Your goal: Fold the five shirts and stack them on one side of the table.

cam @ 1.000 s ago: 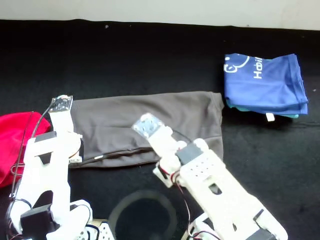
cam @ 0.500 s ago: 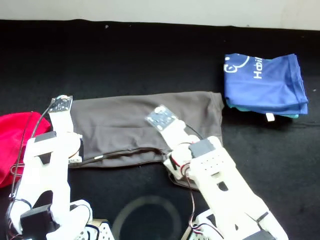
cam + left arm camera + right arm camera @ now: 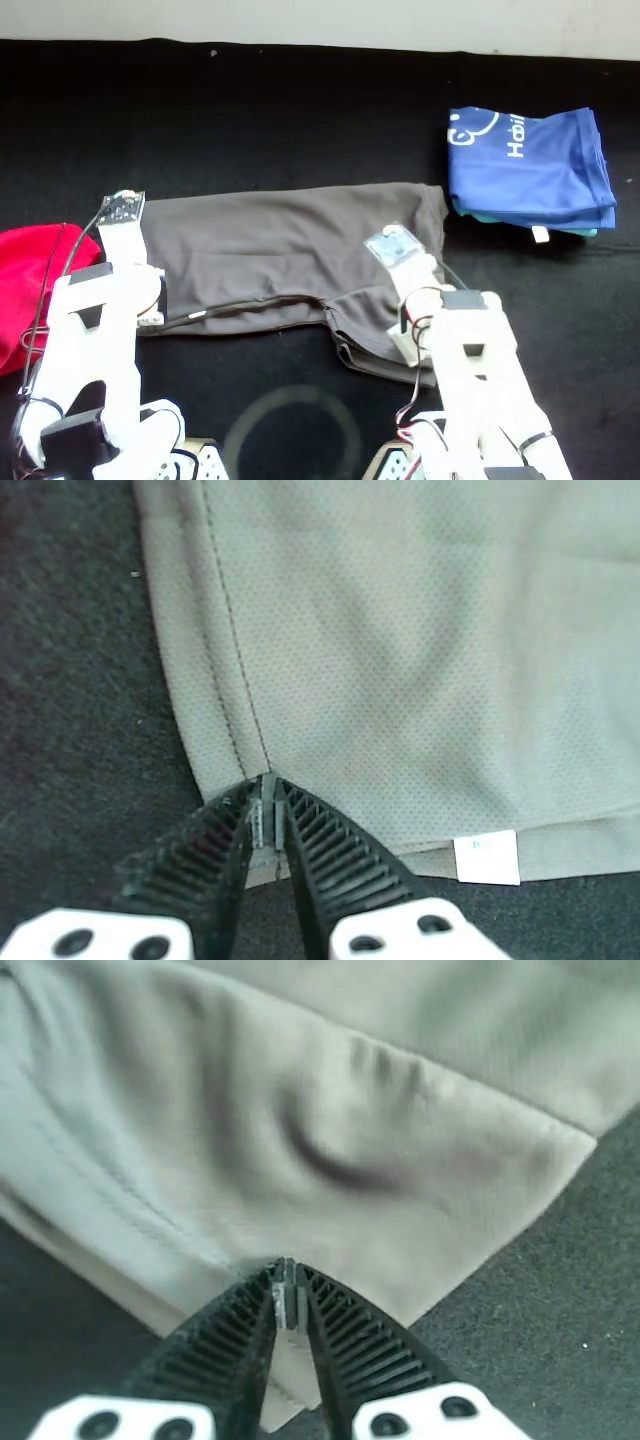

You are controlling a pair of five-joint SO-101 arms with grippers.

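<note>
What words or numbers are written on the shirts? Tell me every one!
Blue shirt: white letters run into the fold, so no whole word can be read.
White tag on the hem of the grey shirt: its print is too small to read.
Nothing else here carries words, numbers or signs.

You have four shirts on one surface [image 3: 300, 120]: one grey shirt [image 3: 270, 250] mid-surface, one red shirt [image 3: 25, 280] at the left edge, and one blue shirt [image 3: 530, 165] over one teal shirt [image 3: 575, 228] near the right edge. Two arms, so two end effectors: left end effector [image 3: 268, 782], right end effector [image 3: 287, 1267].
</note>
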